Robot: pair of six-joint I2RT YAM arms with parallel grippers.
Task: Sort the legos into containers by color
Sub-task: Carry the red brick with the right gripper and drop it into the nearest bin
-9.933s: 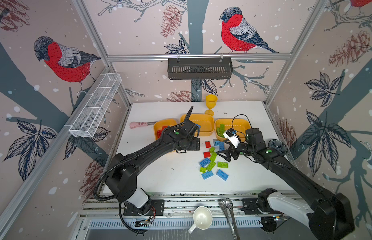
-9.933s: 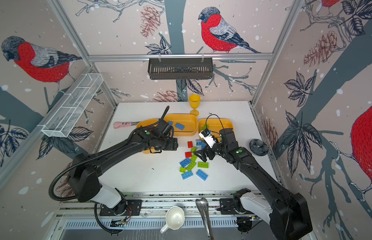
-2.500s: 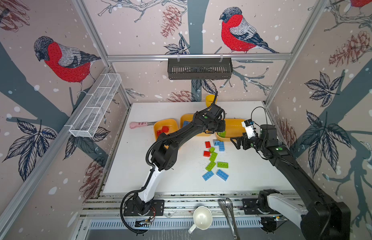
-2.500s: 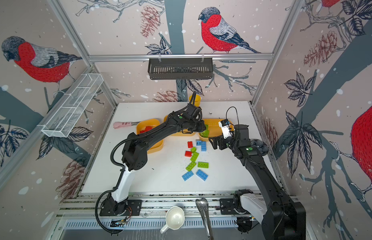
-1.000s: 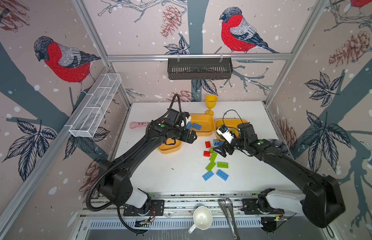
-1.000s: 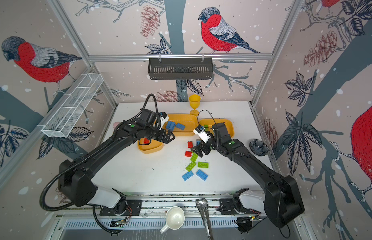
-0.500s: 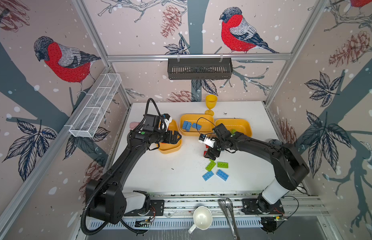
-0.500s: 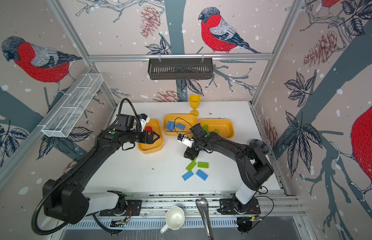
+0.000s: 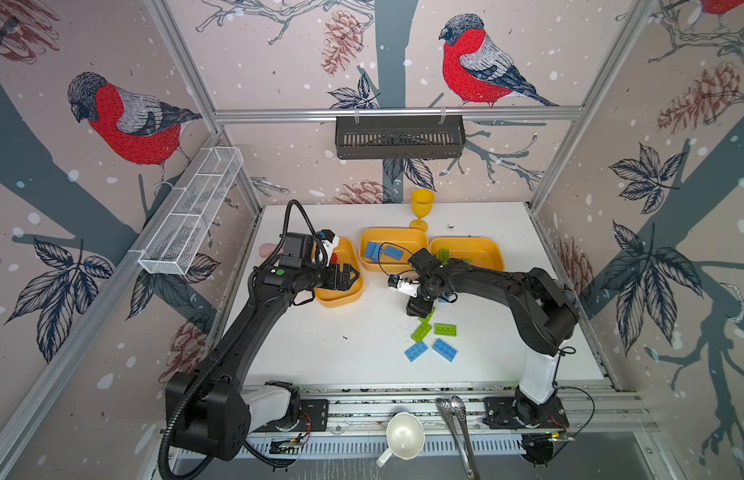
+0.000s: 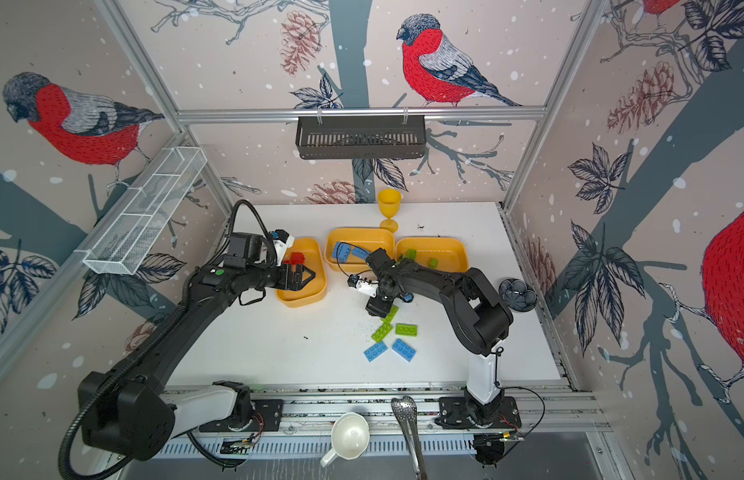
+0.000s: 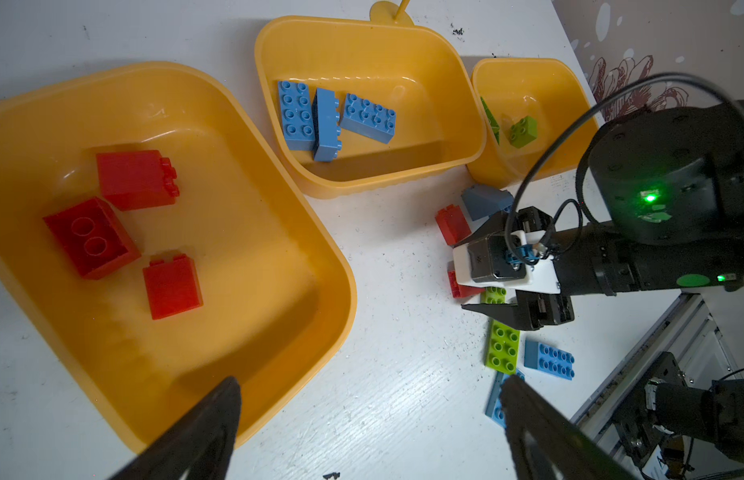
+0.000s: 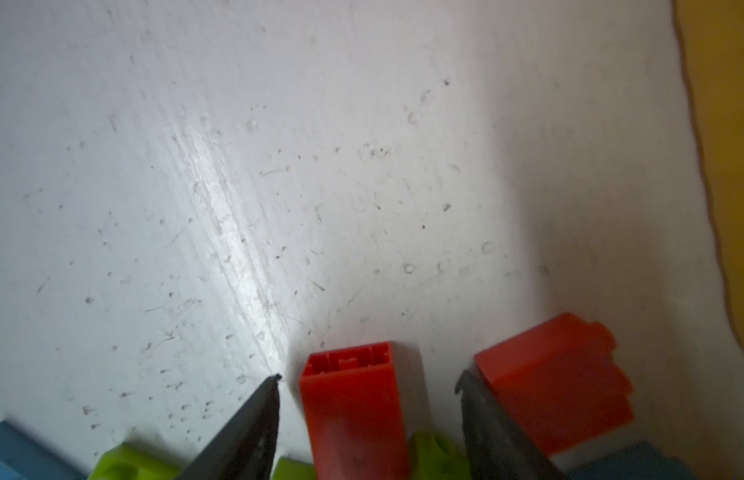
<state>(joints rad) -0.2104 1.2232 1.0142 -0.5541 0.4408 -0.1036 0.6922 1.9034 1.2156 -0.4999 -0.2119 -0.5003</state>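
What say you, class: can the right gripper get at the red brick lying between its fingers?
Probably yes. The right gripper straddles the red brick with a gap each side; a second red brick crowds one finger but lies outside it.

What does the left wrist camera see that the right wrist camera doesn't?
Only the left wrist view: all three trays, red bricks in the left tray, blue bricks in the middle tray, green bricks in the right tray, and the right gripper from outside.
Only the right wrist view: the hollow end of the red brick between its open jaws, with gaps either side.
Both: the white table, that red brick, a second red brick beside it, lime bricks.
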